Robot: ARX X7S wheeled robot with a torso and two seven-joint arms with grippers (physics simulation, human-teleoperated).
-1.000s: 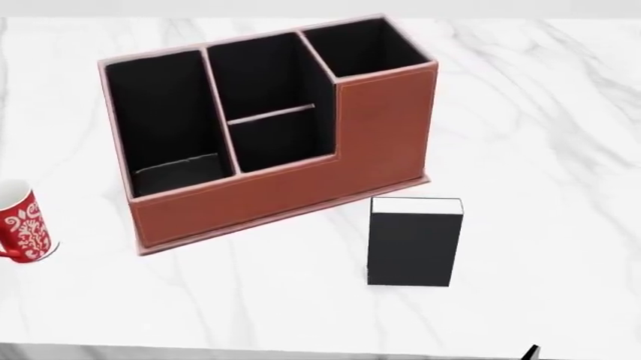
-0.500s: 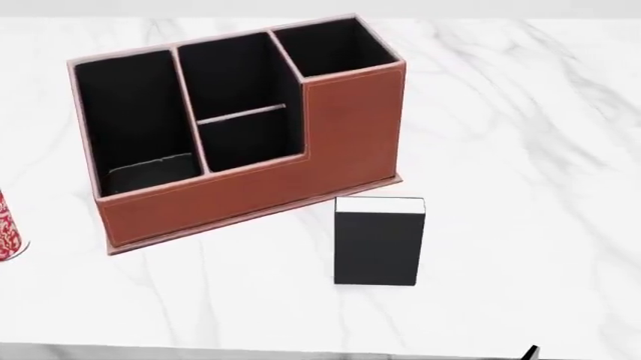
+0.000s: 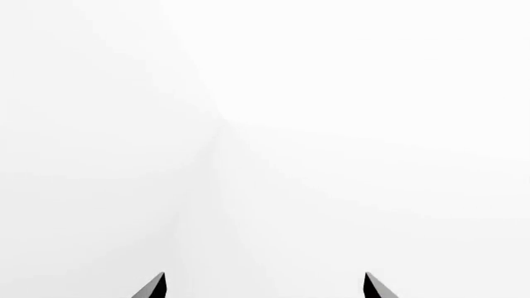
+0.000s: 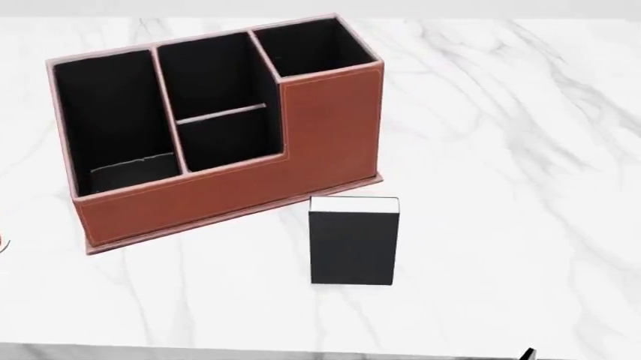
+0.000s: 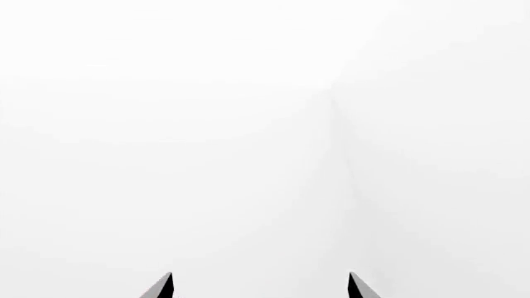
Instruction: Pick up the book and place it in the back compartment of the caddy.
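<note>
Bright, even, shadowless render

The head view is sharp and evenly lit; the white marble surface shows no glare, and the caddy and book cast only faint shadows. Both wrist views are washed out to near-blank white, with only dark fingertips crisp.

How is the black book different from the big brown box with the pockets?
The book is black with white page edges on top; the caddy is reddish-brown with black lining. The book is smaller and closed; the caddy is wider and open-topped, split into cells. The book is one plain block; the caddy steps up taller at one end. Both stand upright on the marble table.
</note>
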